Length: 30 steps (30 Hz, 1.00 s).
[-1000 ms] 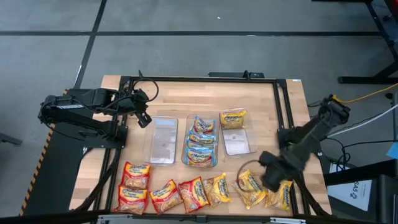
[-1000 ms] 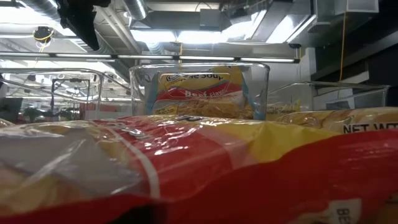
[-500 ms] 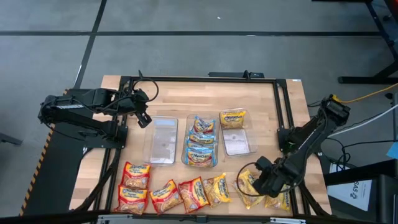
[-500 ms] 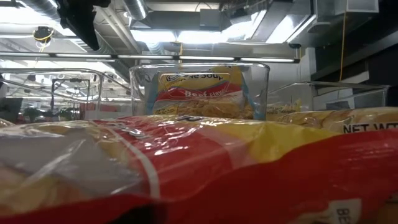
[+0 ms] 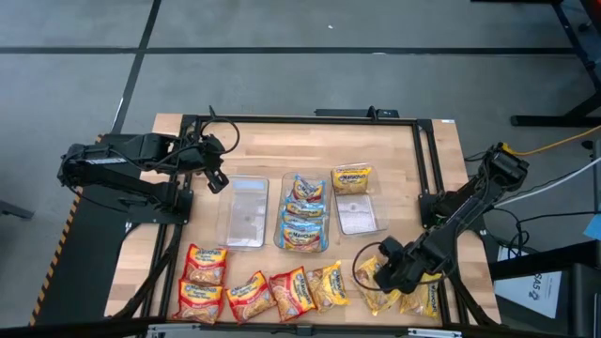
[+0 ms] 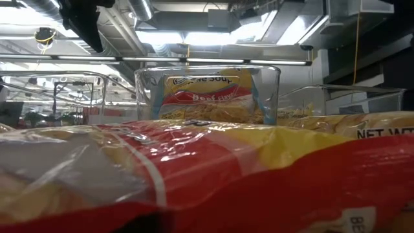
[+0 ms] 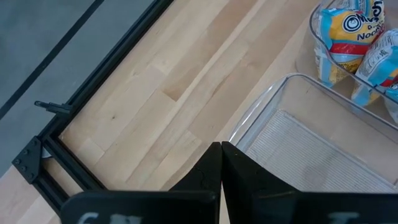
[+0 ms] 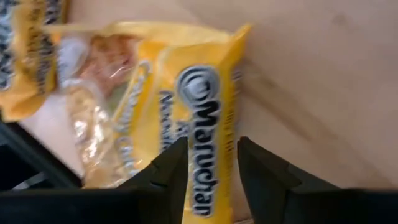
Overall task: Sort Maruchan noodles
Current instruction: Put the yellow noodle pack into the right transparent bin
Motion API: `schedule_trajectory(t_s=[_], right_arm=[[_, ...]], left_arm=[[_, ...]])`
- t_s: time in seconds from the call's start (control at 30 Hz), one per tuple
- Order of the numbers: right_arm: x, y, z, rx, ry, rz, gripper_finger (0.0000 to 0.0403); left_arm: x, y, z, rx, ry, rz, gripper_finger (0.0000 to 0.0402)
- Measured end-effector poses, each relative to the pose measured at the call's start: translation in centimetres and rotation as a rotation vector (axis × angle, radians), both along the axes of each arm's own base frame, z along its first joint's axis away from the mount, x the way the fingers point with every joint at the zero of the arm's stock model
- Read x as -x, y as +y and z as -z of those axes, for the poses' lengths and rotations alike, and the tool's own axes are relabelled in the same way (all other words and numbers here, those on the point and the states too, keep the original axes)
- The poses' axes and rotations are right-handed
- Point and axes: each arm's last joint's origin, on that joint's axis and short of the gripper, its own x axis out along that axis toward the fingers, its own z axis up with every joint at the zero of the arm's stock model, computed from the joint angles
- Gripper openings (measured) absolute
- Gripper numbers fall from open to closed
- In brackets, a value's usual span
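Right claw (image 5: 386, 271) is seen low over the near right corner of the wooden surface (image 5: 282, 145), fingers apart, straddling the yellow Maruchan packet (image 5: 377, 283) lying flat there; in the right wrist view the two dark fingers (image 8: 169, 168) stand either side of the packet's printed logo (contact cannot be told). Another yellow packet (image 5: 422, 297) lies just beside it, toward the right edge. Left claw (image 5: 216, 178) is held still near the far left tub, fingers pressed together, nothing gripped. Three clear tubs are set in a row mid-surface: the left tub (image 5: 243, 212) holds nothing visible, the middle tub (image 5: 302, 213) is stacked with blue-trimmed packets (image 5: 306, 208), the right tub (image 5: 358, 199) carries one yellow packet (image 5: 352, 178) at its far end. Along the near edge red-orange packets (image 5: 202, 283) are spread, plus one yellow packet (image 5: 328, 284) next to them. Low view is filled by a red-orange packet (image 6: 213, 181) up close.
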Motion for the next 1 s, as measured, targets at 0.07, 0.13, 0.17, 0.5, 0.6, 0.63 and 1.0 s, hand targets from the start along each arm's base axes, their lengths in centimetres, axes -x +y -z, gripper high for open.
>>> schedule_trajectory(t_s=[0.07,0.13,0.17,0.5,0.6,0.63,1.0], right_arm=[[-0.1,0.3,0.0,-0.032,-0.022,-0.020,0.0145],[-0.2,0.4,0.0,-0.051,-0.025,-0.044,0.0147],[-0.2,0.4,0.0,-0.048,-0.024,-0.050,0.0147],[-0.6,0.9,1.2,-0.034,-0.006,-0.062,0.0142],[-0.8,1.1,1.3,-0.046,-0.012,-0.064,0.0141],[-0.8,1.1,1.3,-0.048,-0.017,-0.063,0.0137],[-0.9,1.1,1.3,-0.041,-0.028,-0.057,0.0010]], left_arm=[[0.0,0.0,0.0,0.000,0.000,0.000,0.0000],[0.0,0.0,0.0,0.000,0.000,0.000,0.0000],[0.0,0.0,0.0,0.000,0.001,0.001,0.0000],[0.0,0.0,0.0,-0.001,0.000,0.000,0.0000],[0.0,0.0,0.0,-0.001,0.000,0.001,0.0000],[0.0,0.0,0.0,-0.001,0.000,0.000,0.0000],[0.0,0.0,0.0,-0.002,0.001,0.002,0.0000]])
